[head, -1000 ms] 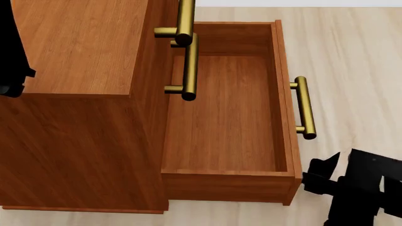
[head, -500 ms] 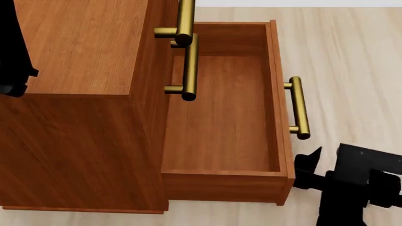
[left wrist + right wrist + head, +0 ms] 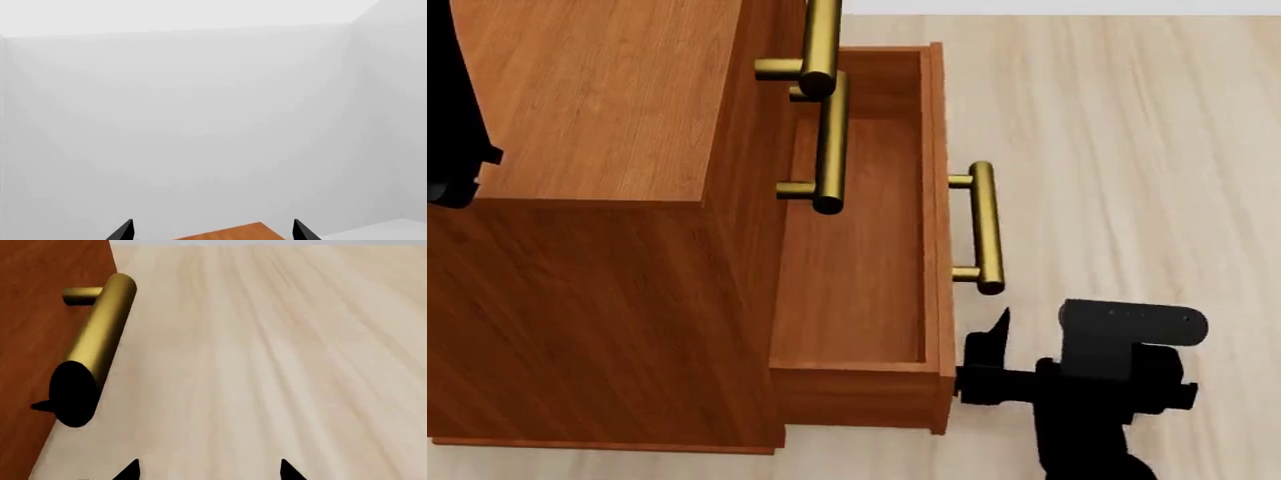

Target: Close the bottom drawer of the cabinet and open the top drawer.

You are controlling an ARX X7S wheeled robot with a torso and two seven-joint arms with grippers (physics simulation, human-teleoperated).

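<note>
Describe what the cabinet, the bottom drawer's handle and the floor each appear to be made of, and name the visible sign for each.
The cabinet: reddish-brown wood or wood veneer, satin finish, shown by the long grain lines.
The bottom drawer's handle: brass-coloured metal, probably, judging by its golden sheen and smooth round bar.
The floor: pale wood planks or laminate, matte, with faint lengthwise grain and board seams.

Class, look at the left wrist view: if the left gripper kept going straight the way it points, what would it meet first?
Probably nothing nearby. Past the left gripper, only a corner of the cabinet top lies below its line, then open space to the pale wall. Depth there is unclear.
</note>
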